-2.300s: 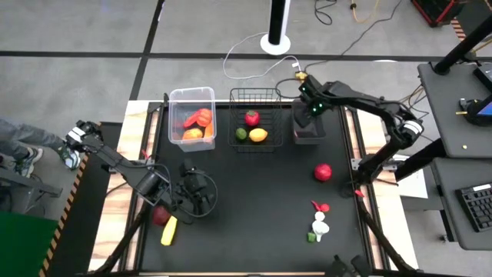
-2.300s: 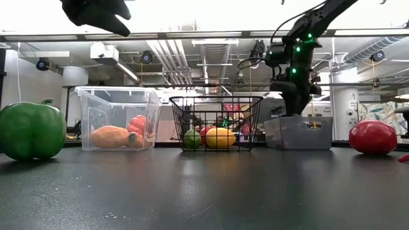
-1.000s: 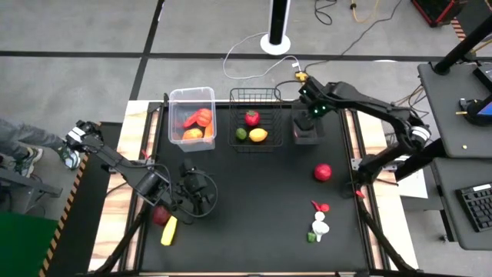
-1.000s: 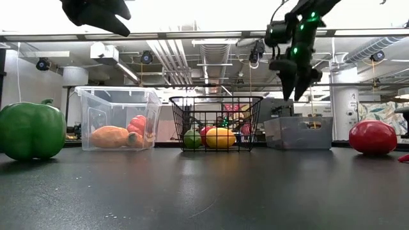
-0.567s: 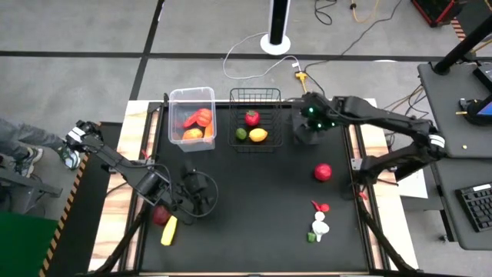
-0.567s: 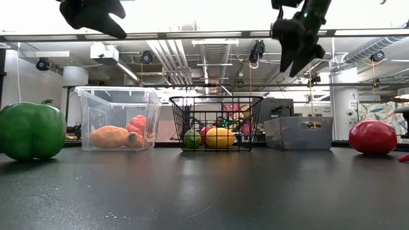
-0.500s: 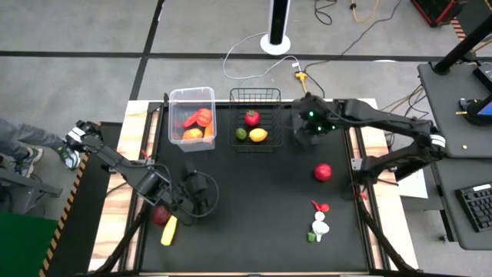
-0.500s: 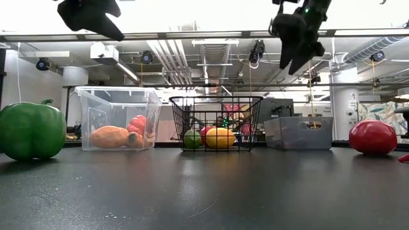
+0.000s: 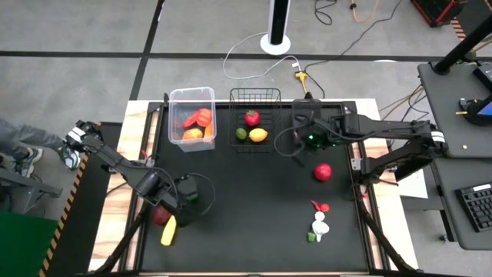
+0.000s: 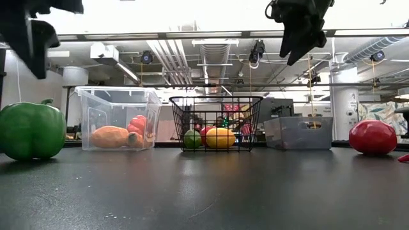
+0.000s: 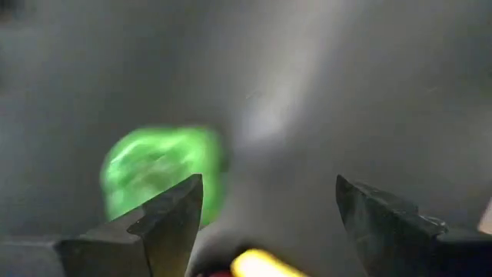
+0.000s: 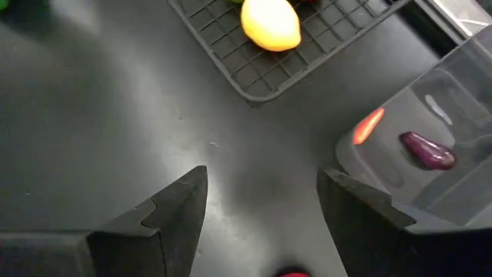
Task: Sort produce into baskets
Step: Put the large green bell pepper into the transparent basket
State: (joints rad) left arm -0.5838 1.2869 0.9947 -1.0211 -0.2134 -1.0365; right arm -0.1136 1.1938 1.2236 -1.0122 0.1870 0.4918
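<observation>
My left gripper [image 9: 189, 201] is open and empty above the green pepper [image 10: 30, 131] at the near left; the pepper shows blurred past its fingers in the left wrist view [image 11: 161, 171]. My right gripper [image 9: 290, 143] is open and empty, high over the table just near of the black wire basket [image 9: 255, 119] and the dark smoky bin [image 9: 305, 121]. The clear tub [image 9: 192, 117] holds orange and red produce. The wire basket holds a red, a green and a yellow piece [image 12: 270, 23]. The bin [image 12: 430, 146] holds a purple piece and an orange one.
A red round fruit [image 9: 323, 171] lies on the table at the right. Small red, white and green pieces [image 9: 319, 223] lie near the front right. A red piece [image 9: 160, 217] and a yellow piece [image 9: 168, 231] lie by my left gripper.
My right gripper has risen from over the dark bin and gone toward the table's near edge and left, staying open. My left gripper has gone a little toward the table's left edge and down toward the green pepper.
</observation>
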